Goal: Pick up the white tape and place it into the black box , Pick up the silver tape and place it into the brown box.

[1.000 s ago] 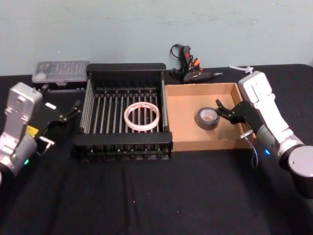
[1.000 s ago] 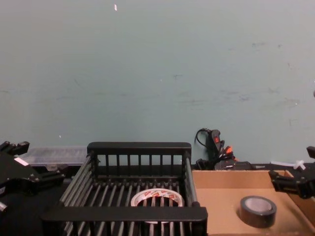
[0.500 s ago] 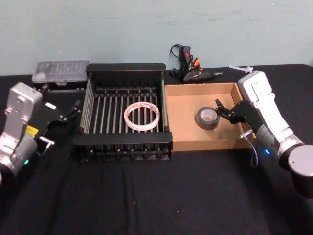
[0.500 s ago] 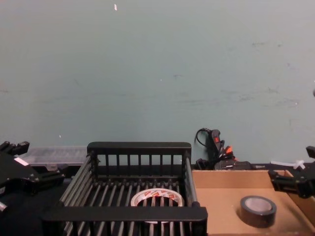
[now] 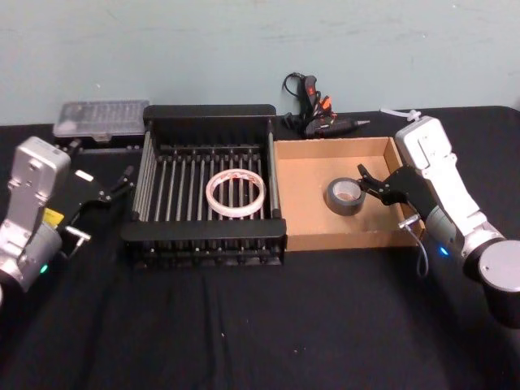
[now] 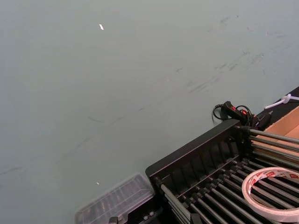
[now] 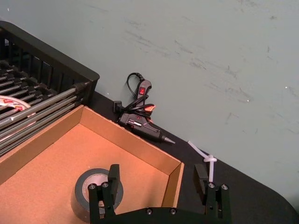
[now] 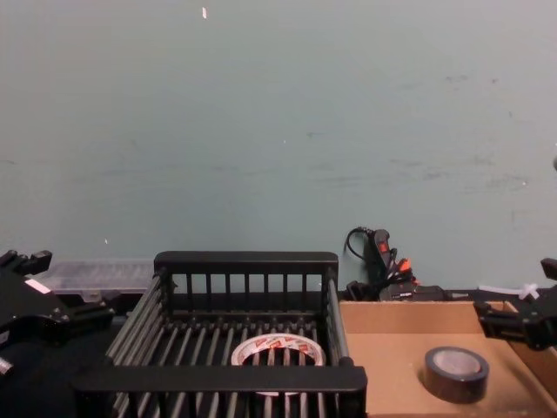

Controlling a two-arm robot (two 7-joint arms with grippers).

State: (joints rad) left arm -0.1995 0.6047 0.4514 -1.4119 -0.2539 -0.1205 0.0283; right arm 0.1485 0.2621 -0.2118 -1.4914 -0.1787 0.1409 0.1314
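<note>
The white tape [image 5: 236, 193] lies flat in the black box [image 5: 208, 119]. The silver tape [image 5: 344, 197] sits in the brown box [image 5: 302, 177], just left of the right end effector [image 5: 367, 184], spread wide and empty. The left end effector [image 5: 122, 180] hovers left of the black box, wide open.

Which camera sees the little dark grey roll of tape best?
The head view: the small dark grey-silver tape roll lies whole in the tan cardboard box. The right wrist view partly hides it behind an end effector finger; the chest view shows it side-on.

White tape [image 5: 236, 193] flat inside black box [image 5: 207, 117]; silver tape [image 5: 345, 197] flat inside brown box [image 5: 341, 240].
</note>
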